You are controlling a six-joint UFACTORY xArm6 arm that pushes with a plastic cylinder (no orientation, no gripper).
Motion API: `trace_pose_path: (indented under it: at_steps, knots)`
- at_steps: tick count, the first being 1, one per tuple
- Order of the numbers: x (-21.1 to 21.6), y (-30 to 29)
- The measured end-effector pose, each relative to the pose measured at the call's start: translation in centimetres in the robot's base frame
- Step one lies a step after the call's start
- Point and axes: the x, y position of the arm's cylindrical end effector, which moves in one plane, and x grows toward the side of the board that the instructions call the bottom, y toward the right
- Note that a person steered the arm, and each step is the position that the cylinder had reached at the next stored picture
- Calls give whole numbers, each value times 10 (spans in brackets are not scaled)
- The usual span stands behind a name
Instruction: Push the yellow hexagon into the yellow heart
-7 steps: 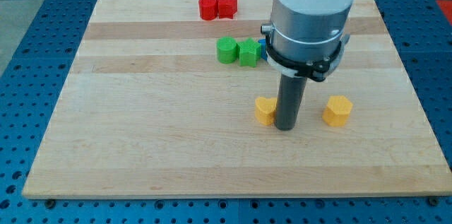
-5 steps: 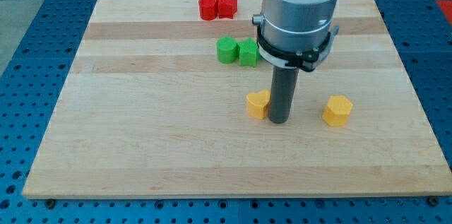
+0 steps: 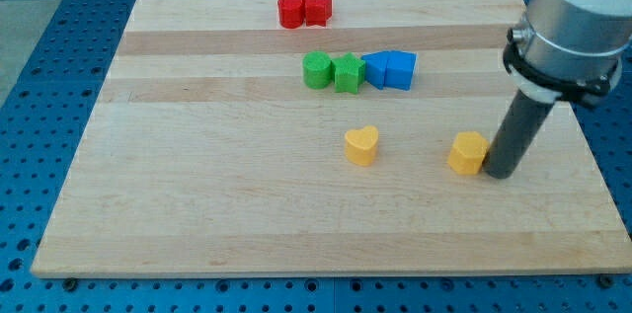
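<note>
Tip (image 3: 500, 174): yours, touching the hexagon's (image 3: 468, 153) right side; no claw shows.
Heart (image 3: 361, 144): left of hexagon, bare board (image 3: 197, 175) between.
Beyond: green (image 3: 333, 71), blue (image 3: 390, 69), red blocks (image 3: 303, 9).

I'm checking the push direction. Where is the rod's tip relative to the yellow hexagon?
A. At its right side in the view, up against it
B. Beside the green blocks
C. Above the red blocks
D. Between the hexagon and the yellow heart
A: my tip stands at the view's right of the yellow hexagon, seemingly touching it, with the yellow heart off to the left.

My tip (image 3: 500, 173) touches the yellow hexagon's (image 3: 468, 152) right side; the yellow heart (image 3: 361, 144) lies left, mid-board (image 3: 197, 204).
</note>
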Motion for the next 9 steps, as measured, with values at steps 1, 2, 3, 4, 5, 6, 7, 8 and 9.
trace_pose_path:
  at_steps: [1,2,3,4,5,6,7,8,9]
  knots:
    - [-9,-6]
    - [-9,-23]
    - [-10,-44]
    - [-11,-68]
    - [-17,-80]
    - [-22,-80]
    - [-22,-88]
    - [-20,-106]
    - [-12,-125]
